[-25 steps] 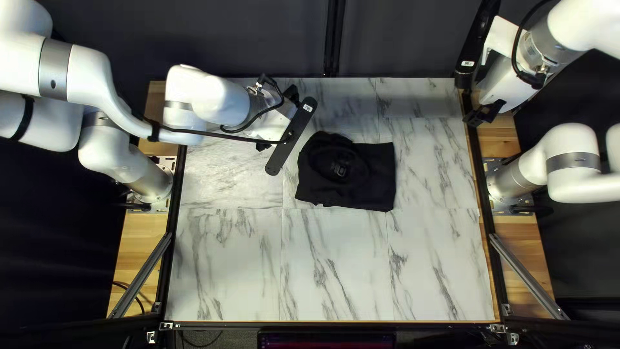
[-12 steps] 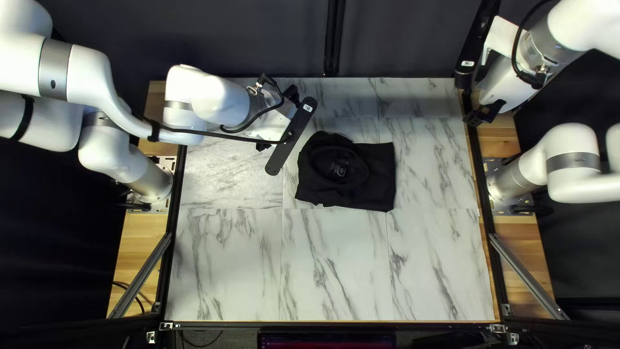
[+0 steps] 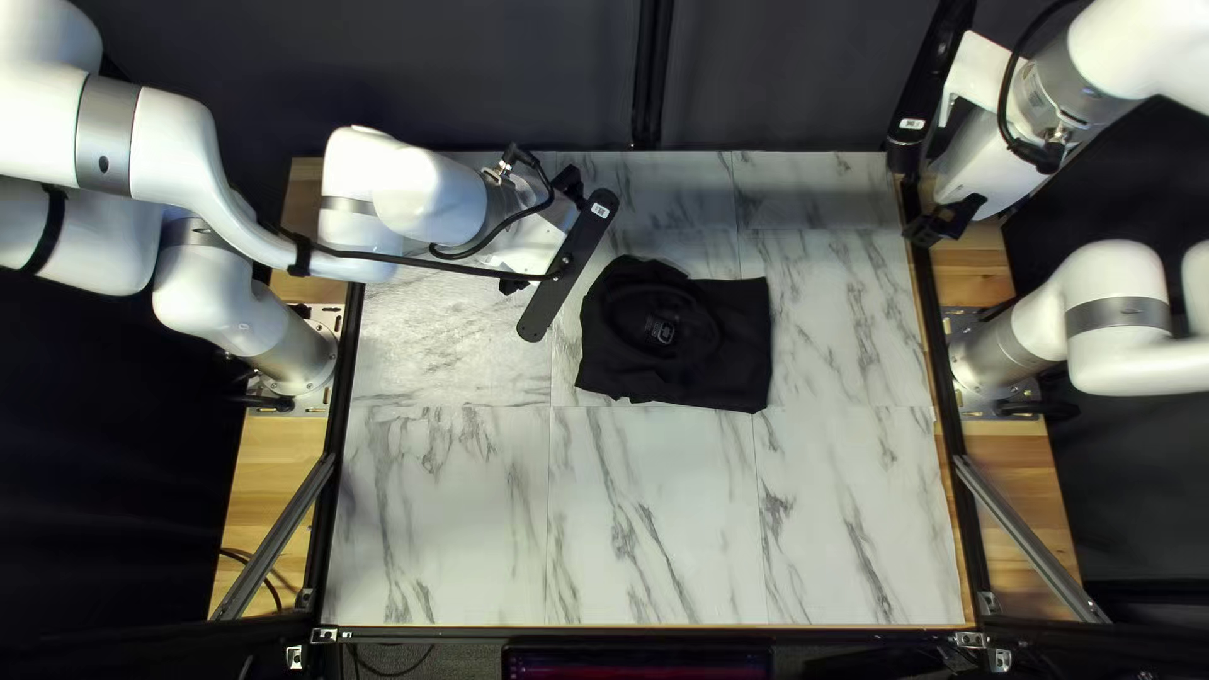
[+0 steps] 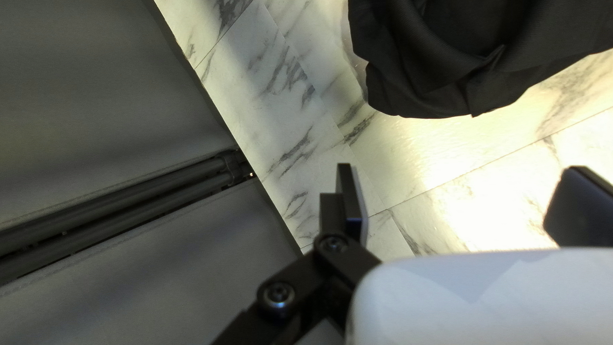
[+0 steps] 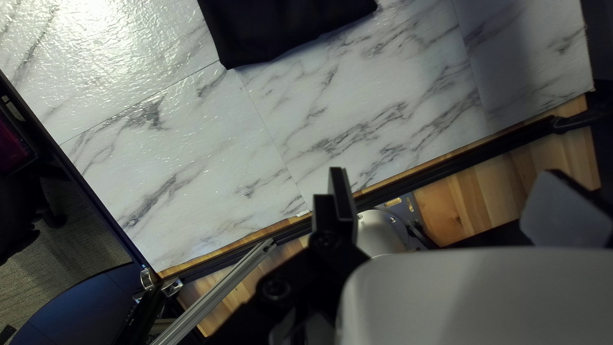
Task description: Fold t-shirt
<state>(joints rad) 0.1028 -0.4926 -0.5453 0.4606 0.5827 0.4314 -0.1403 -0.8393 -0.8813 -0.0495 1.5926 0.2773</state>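
The black t-shirt (image 3: 686, 334) lies bunched into a compact, roughly rectangular shape on the marble-patterned table, with a rounded, ruffled part and a small pale mark on top. My left gripper (image 3: 544, 239) hangs over the table just left of the shirt in the top left view, its tips mostly hidden. In the left wrist view that gripper (image 4: 463, 198) is open and empty, the shirt's rumpled edge (image 4: 447, 76) ahead of it. My right gripper (image 3: 947, 222) is raised by the table's right edge. Its wrist view shows the gripper (image 5: 453, 201) open, with the shirt's straighter side (image 5: 281, 29) farther ahead.
The table (image 3: 655, 529) is edged by dark rails, with wooden strips outside them. A metal strut (image 3: 1033, 539) slants beside the right edge, another (image 3: 275, 538) beside the left. A dark curtain (image 3: 504, 76) hangs behind the far edge.
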